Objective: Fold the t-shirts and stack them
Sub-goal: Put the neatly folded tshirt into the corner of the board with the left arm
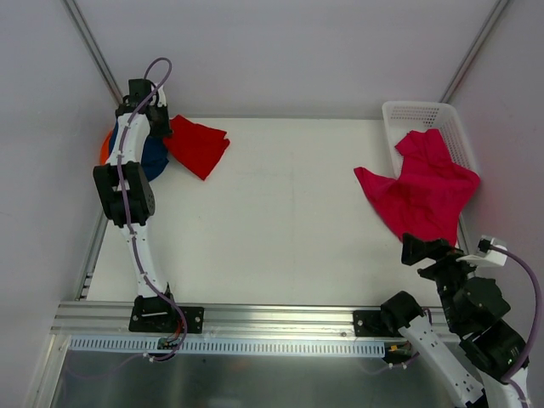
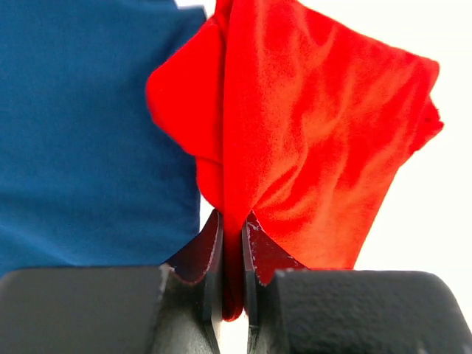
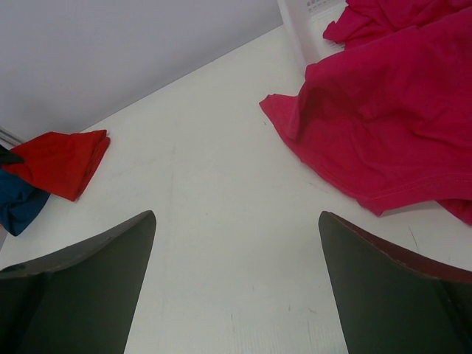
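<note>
Four t-shirts show on the table: the left gripper pinches the folded red t-shirt at far left, beside the navy t-shirt and an orange t-shirt, while the magenta t-shirt spills from the one white basket, near the wide-spread right gripper.

Your far-left counter held shirt pile, single shirt just right | far-right stood basket | draped shirt lay partly in it, partly on counter before it.
</note>
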`<state>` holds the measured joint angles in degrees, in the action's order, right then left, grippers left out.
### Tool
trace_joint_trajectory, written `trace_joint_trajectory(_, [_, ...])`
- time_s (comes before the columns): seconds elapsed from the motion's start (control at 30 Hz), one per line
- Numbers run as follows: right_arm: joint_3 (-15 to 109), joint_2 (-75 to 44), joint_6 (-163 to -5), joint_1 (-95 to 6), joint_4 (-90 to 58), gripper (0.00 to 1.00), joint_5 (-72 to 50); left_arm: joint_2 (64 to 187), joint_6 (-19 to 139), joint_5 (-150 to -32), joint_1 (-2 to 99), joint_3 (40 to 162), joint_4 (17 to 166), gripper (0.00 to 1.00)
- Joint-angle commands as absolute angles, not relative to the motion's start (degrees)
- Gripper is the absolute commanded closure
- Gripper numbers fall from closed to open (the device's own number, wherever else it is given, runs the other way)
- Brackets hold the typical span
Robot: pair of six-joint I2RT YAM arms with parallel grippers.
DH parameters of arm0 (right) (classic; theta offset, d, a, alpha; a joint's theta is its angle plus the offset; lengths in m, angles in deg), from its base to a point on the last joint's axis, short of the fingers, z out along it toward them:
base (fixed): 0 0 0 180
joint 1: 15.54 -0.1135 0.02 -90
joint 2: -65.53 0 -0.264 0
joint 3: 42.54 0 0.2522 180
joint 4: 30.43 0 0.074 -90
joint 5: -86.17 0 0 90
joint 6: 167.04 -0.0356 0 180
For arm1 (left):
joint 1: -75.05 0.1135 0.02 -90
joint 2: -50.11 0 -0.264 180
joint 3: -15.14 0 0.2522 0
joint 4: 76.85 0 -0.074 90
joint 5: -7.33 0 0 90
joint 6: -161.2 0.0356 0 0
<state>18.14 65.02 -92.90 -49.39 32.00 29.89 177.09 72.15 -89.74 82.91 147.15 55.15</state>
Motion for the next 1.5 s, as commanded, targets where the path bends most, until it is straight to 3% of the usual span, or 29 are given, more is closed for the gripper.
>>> trace_joint_trajectory(0.0, [17.19, 65.53, -91.54, -49.56, 32.03, 0.02, 31.07, 172.28, 74.01, -90.49, 82.52, 152.81, 55.20, 0.96])
trace_joint_trajectory(0.53, [13.85, 63.60, -89.61, -49.56, 28.51, 0.02, 31.50, 167.53, 78.58, -84.78, 83.40, 157.57, 55.99, 0.94])
trace_joint_trajectory(0.9, [11.30, 62.98, -89.52, -49.56, 27.11, 0.02, 30.01, 165.25, 75.86, -89.43, 89.46, 157.04, 57.75, 0.96])
trace_joint_trajectory(1.13, [10.51, 62.81, -89.17, -49.56, 26.49, 0.02, 29.74, 163.67, 75.68, -85.66, 90.96, 155.46, 58.54, 0.96])
trace_joint_trajectory(1.2, [10.59, 62.81, -89.08, -49.56, 26.49, 0.02, 29.83, 163.05, 76.29, -83.03, 90.87, 154.15, 58.63, 0.92])
trace_joint_trajectory(1.3, [10.42, 62.89, -89.08, -49.56, 26.49, 0.02, 29.83, 162.26, 75.77, -78.64, 91.40, 151.34, 58.63, 0.77])
trace_joint_trajectory(1.33, [10.42, 62.98, -89.08, -49.56, 26.49, 0.02, 29.92, 162.00, 75.33, -77.84, 91.58, 150.37, 58.63, 0.68])
trace_joint_trajectory(1.37, [10.42, 63.07, -89.08, -49.56, 26.58, 0.02, 30.01, 161.73, 74.72, -76.27, 91.66, 148.45, 58.72, 0.48])
trace_joint_trajectory(1.47, [10.51, 62.98, -88.90, -49.65, 26.49, 0.01, 30.27, 161.47, 74.19, -70.81, 91.40, 145.45, 58.72, 0.25])
